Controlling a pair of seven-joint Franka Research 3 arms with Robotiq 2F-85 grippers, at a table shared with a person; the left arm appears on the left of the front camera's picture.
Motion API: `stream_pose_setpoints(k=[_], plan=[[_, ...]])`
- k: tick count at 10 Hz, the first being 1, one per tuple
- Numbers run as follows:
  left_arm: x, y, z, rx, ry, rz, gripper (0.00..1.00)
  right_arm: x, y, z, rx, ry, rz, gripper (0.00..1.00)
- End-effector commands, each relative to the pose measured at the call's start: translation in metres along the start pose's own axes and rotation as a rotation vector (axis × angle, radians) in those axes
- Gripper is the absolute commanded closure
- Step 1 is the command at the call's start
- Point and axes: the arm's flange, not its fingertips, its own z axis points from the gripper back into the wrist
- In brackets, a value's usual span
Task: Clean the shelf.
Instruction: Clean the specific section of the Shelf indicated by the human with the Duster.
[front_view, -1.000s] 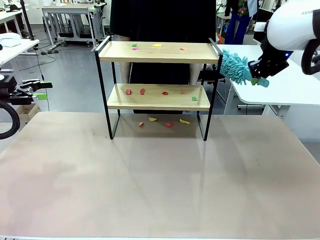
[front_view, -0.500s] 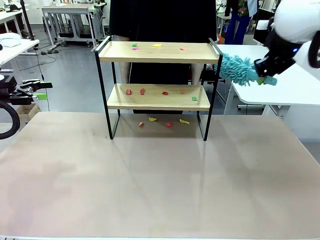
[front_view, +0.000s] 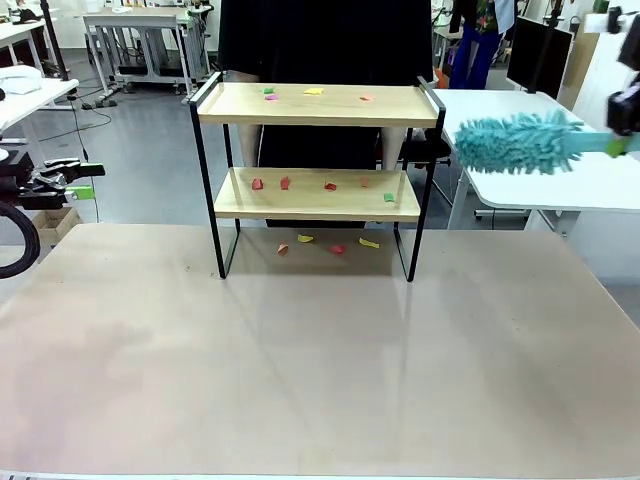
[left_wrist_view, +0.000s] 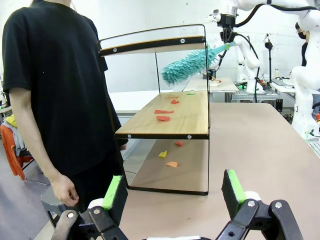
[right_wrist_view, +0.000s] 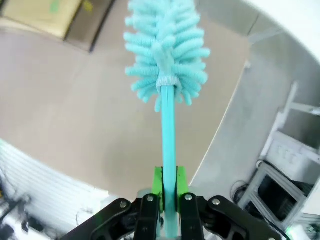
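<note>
Now the shelf (front_view: 320, 112) stands at the far middle of the tabletop (front_view: 300, 350), and a person in a black shirt (front_view: 320, 40) stands directly behind it. Small coloured scraps (front_view: 314, 91) lie on its upper board, on its lower board, and on the tabletop just under it.

The right tool (right_wrist_view: 169, 182) is closed on the thin handle of a teal duster (front_view: 520, 143); the green pads (right_wrist_view: 158, 180) press the handle from both sides. The duster hangs about level in the air. Its fluffy head points toward the shelf, to the right of the upper board's side rail, near it but not touching.

The left tool (left_wrist_view: 172, 190) is at the left side, well apart from the shelf. Its fingers are spread wide and nothing is between them.
</note>
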Motion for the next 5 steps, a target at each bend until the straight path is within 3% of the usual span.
stream_pose_setpoints(k=[1, 5], plan=[[0.001, -0.001, 0.0, -0.003, 0.008, -0.005, 0.0, -0.018, -0.002, 0.007, -0.008, 0.128, 0.173, 0.87], [0.001, -0.001, 0.0, -0.003, 0.008, -0.005, 0.0, -0.065, 0.025, -0.016, 0.191, 0.335, 0.488, 0.87]])
